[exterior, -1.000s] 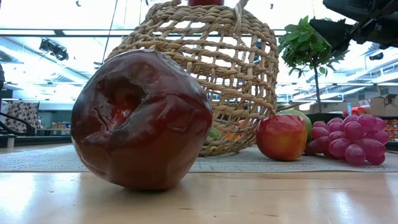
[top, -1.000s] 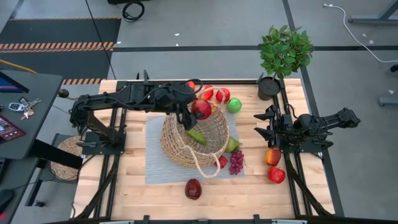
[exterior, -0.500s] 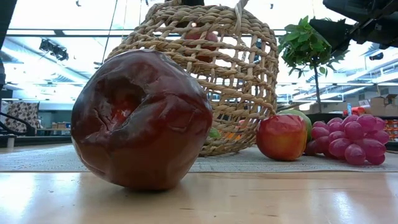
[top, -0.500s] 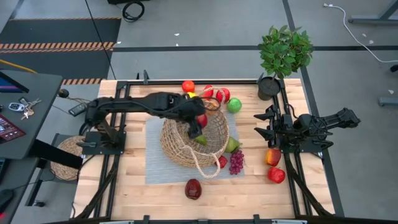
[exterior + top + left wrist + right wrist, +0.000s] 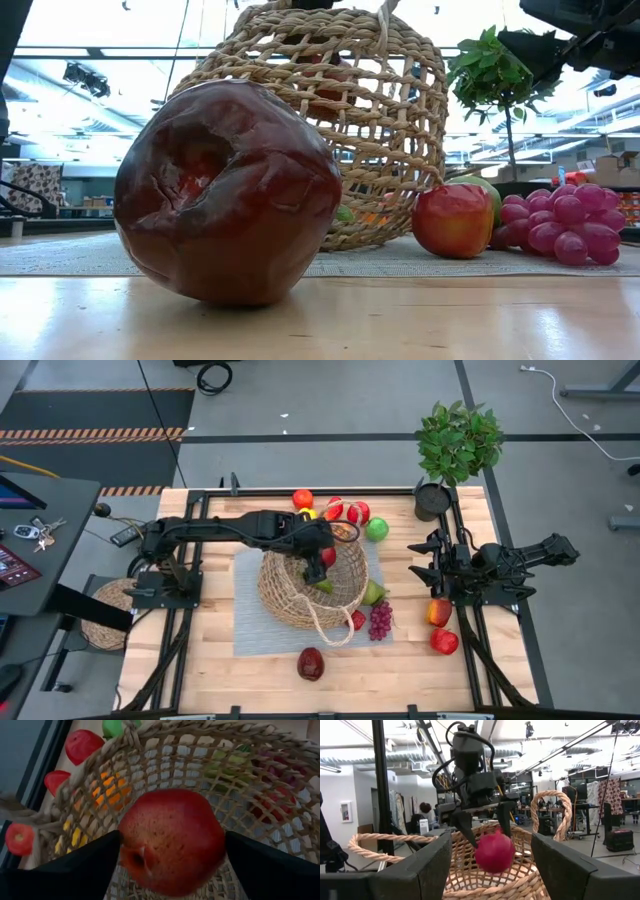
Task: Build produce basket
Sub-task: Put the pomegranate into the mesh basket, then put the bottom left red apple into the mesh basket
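We see the dark left arm stretched across the table, its gripper [image 5: 322, 553] pointing down with fingers [image 5: 465, 827] seemingly spread. The dark right arm waits at the table's right edge, its gripper [image 5: 418, 561] partly open.

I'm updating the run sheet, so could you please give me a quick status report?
Left gripper inside basket mouth, red fruit between its fingers, which look parted. Right gripper parked right of basket, nothing seen in it. Nothing in the way.
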